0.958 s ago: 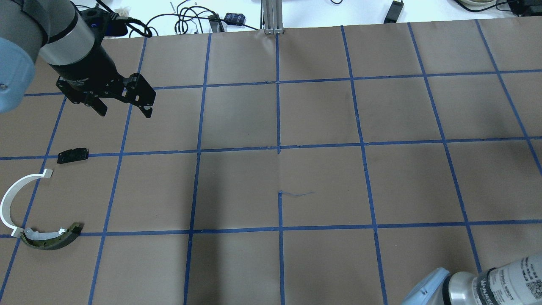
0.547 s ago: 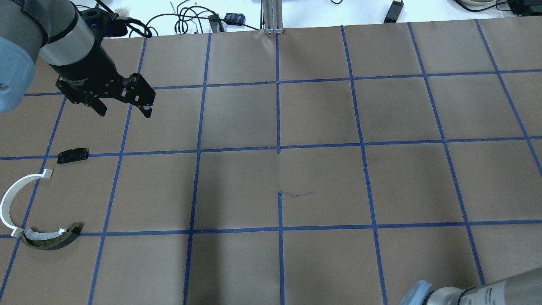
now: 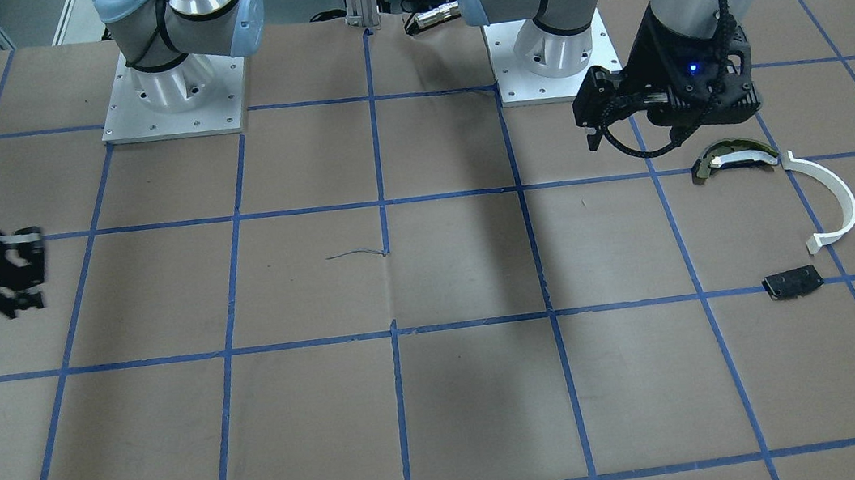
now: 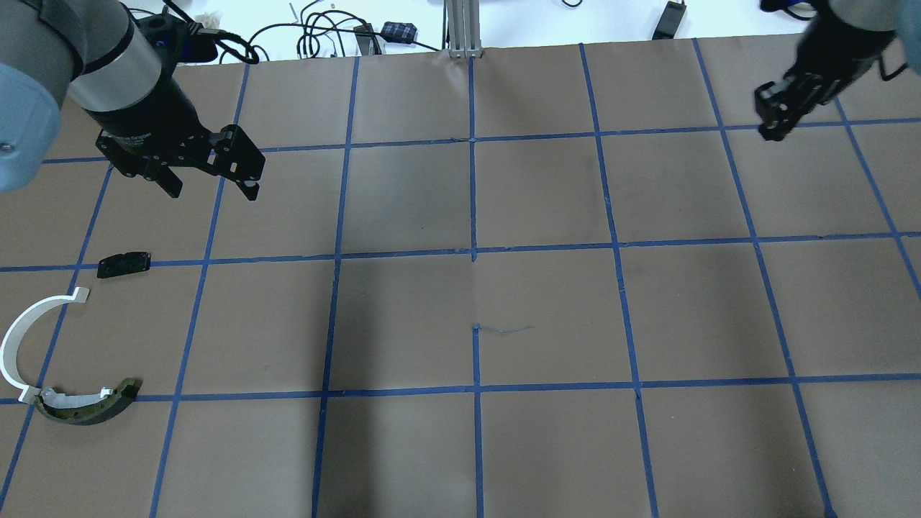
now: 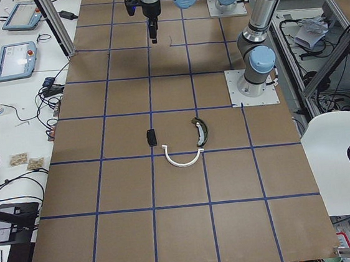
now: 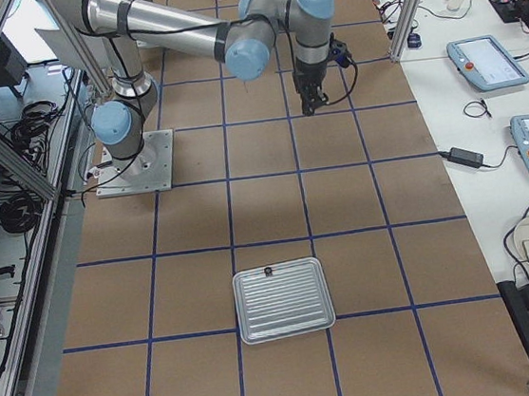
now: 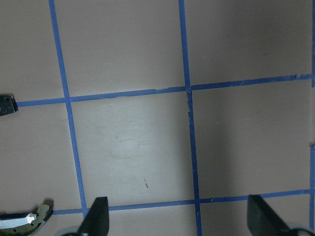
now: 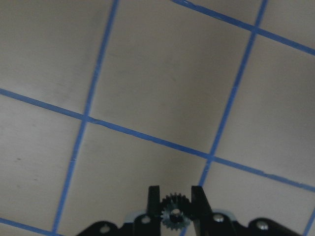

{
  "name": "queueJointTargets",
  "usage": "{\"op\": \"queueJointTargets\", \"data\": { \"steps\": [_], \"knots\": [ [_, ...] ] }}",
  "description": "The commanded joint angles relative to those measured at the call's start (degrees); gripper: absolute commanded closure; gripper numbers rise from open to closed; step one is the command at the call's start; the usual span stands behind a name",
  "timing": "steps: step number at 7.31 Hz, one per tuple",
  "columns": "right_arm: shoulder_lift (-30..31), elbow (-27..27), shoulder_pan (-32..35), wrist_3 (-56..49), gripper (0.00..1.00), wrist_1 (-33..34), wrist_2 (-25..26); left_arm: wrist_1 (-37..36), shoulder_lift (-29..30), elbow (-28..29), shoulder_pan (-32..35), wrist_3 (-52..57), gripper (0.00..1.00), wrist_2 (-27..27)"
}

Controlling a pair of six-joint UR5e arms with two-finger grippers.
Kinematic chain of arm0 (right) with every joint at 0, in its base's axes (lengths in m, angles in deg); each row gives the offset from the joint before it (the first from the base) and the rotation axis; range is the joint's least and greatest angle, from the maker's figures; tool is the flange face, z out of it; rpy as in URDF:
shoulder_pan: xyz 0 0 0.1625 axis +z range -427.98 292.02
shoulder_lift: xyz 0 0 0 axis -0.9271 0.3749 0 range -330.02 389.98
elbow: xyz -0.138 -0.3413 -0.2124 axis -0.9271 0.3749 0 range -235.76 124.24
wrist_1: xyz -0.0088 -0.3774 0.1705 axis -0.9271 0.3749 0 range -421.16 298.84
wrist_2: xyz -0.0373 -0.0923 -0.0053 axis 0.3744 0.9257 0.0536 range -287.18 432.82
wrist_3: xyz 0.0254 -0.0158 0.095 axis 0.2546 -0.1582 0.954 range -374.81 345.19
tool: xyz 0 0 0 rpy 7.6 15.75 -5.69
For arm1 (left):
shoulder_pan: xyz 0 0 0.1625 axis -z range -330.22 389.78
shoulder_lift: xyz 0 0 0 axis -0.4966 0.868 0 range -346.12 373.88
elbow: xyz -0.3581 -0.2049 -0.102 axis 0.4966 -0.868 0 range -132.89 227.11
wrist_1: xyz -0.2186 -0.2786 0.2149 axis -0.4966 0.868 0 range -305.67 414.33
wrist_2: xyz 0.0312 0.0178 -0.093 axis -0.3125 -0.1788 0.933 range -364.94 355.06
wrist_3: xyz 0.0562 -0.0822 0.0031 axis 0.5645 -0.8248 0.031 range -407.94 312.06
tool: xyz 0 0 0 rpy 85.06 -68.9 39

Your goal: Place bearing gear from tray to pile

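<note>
A small dark bearing gear (image 8: 173,214) sits clamped between the fingers of my right gripper (image 8: 175,202). In the overhead view that gripper (image 4: 773,121) hangs above the far right of the table. The pile lies at the left: a thin white half-ring (image 4: 20,338), a curved black-and-tan piece (image 4: 86,404) and a flat black plate (image 4: 124,264). My left gripper (image 4: 212,183) is open and empty, hovering beyond the pile. The left wrist view shows its two fingertips (image 7: 98,219) spread wide over bare paper. The metal tray (image 6: 283,300) shows only in the exterior right view.
Brown paper with blue tape grid lines covers the table (image 4: 475,288). Cables and small devices (image 4: 338,32) lie past the far edge. The two arm bases (image 3: 172,84) stand at the robot's side. A small dark item (image 6: 267,272) rests at the tray's edge.
My right arm has swung from the near right corner of the overhead view up to the far right. The left gripper and the pile have stayed put.
</note>
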Motion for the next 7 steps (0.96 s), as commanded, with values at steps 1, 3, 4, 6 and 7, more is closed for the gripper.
{"op": "queueJointTargets", "data": {
  "steps": [1, 3, 4, 6, 7],
  "knots": [
    [-2.49, -0.42, 16.92, 33.42, 1.00, 0.12, -1.25, 0.03, -0.07, 0.07, -0.22, 0.00, 0.00, -0.01],
    [-7.24, -0.85, 25.39, 41.19, 1.00, 4.31, -1.43, 0.03, -0.33, 0.07, -0.31, 0.00, 0.00, 0.16],
    [-8.66, -2.51, 27.51, 42.10, 1.00, 7.73, -1.26, 0.03, -0.33, -0.01, -0.40, 0.00, 0.00, 0.16],
    [-10.50, -9.95, 30.60, 42.37, 0.99, 23.76, -0.82, 0.30, -0.33, -0.01, -1.53, -0.70, 0.00, 0.34],
    [-10.60, -12.78, 30.69, 42.02, 0.89, 28.20, -0.29, 0.73, 0.10, -0.54, -2.32, -0.53, 0.00, 0.08]
  ]
}}
